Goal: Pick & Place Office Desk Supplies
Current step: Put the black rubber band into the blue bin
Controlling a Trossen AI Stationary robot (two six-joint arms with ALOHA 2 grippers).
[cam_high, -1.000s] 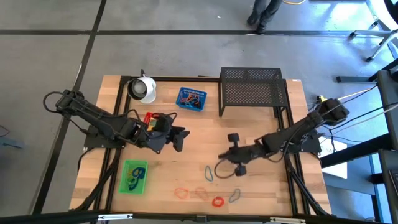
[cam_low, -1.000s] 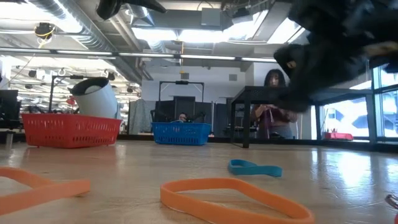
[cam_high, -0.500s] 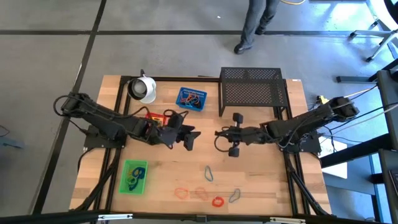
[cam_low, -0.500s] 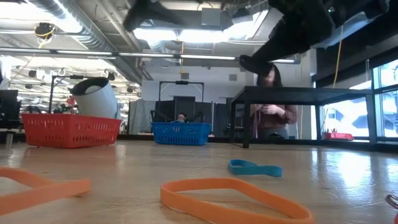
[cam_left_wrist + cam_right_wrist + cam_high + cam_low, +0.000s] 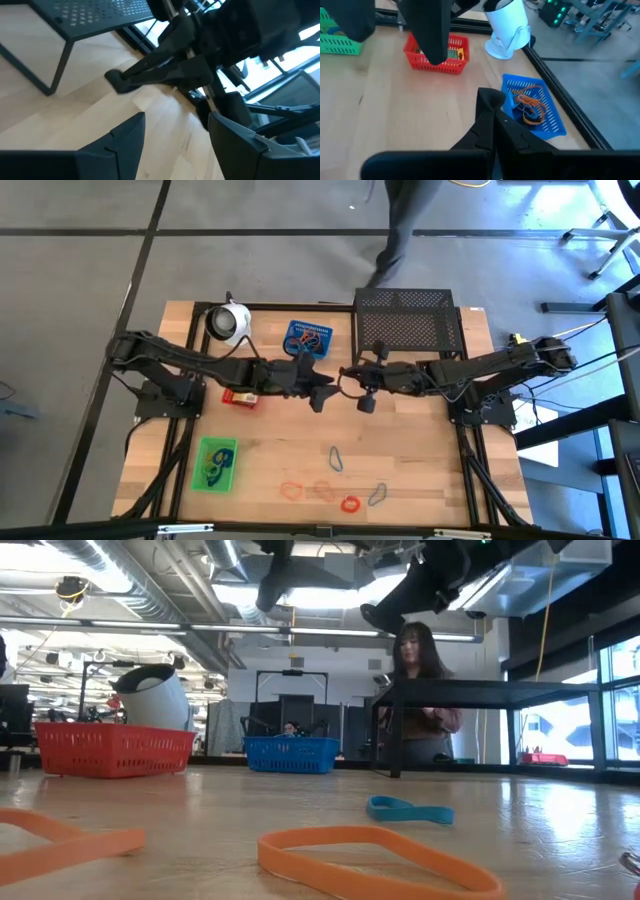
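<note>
Dark grippers, left [image 5: 322, 392] and right [image 5: 352, 377], converged mid-table since earlier.

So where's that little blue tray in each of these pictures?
High view: the blue tray sits at the table's far edge, between the white cup and the black rack.
Low view: far back, centre, right of the red tray.
Left wrist view: not in it.
Right wrist view: beside the white cup.
Shared landmark: the white cup.
</note>
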